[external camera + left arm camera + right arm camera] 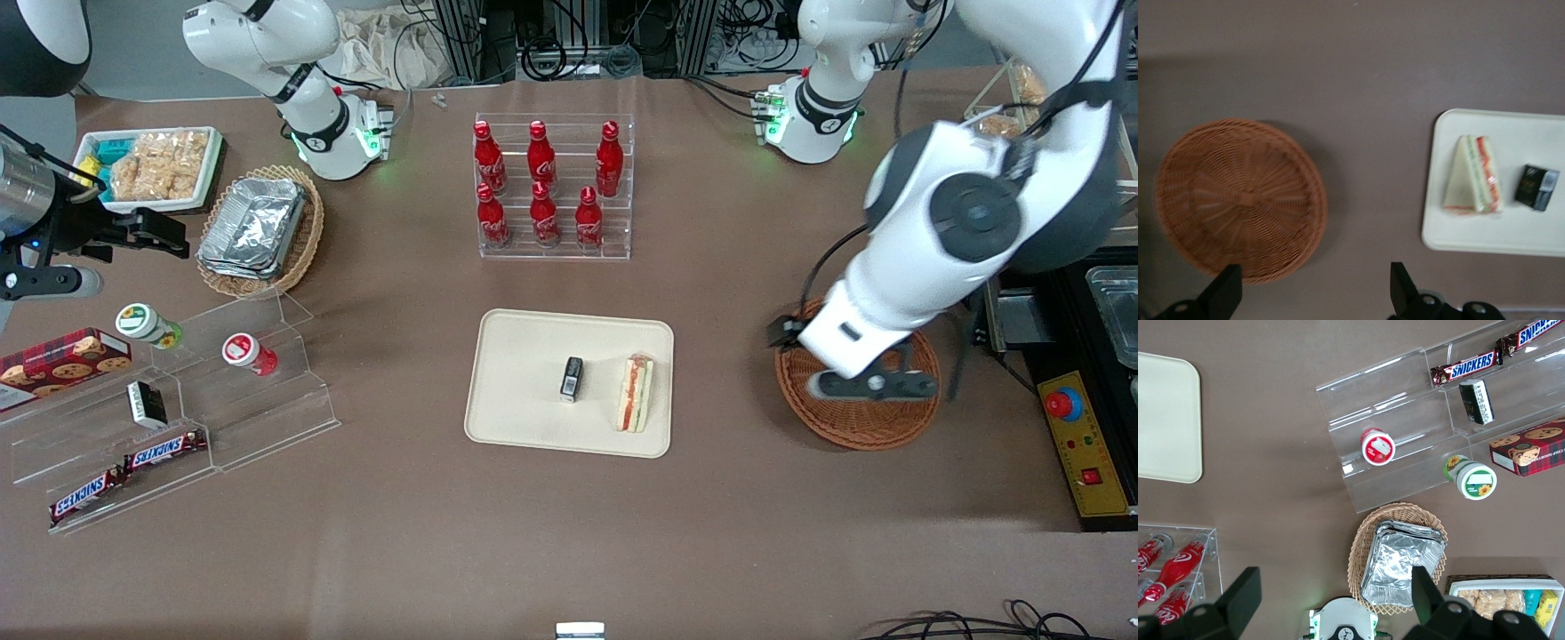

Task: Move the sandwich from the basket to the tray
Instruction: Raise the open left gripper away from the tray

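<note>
On the cream tray (533, 427) at the centre of the front frame, the sandwich (635, 393) stands on one edge with its red and green filling facing up, just beside a small black packet (573, 380) and close to the tray's rim on the working arm's side. That placement suggests the transfer is essentially complete, with the sandwich set down at the nearest reachable part of the tray. At the right of the front frame, the reddish-brown wicker basket (858, 425) sits well apart from the tray and, as the wrist view shows, holds nothing (1239, 198). The left arm's gripper (1311, 297) hangs above the table near the basket, its two black fingers (1223, 290) spread wide with nothing between them. The wrist camera looks straight down, taking in both basket and tray (1511, 233), so the arm appears raised clear of the sandwich (1473, 177), probably to avoid knocking it over
</note>
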